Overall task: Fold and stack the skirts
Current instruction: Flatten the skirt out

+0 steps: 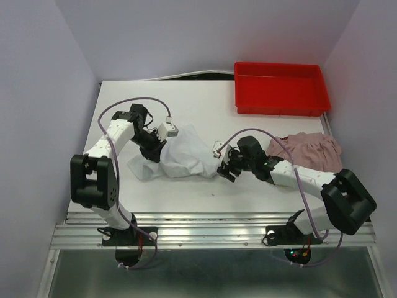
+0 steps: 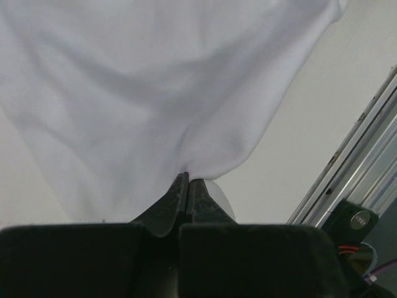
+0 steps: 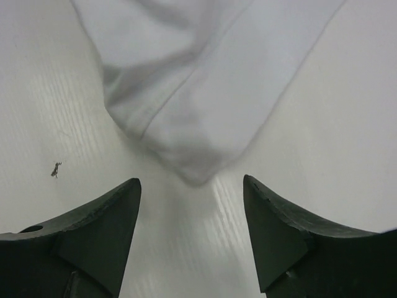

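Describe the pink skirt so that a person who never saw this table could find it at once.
Find the red tray at the far right corner of the white table. Just on its near side lies the pink skirt. It alone is dusty pink and gathered; the other skirt, mid-table, is plain white.

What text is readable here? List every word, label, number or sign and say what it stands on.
No text can be read in any view.
The red tray, the white skirt, the pink skirt and the table show no lettering.
The small dark mark on the table is a speck, not writing.
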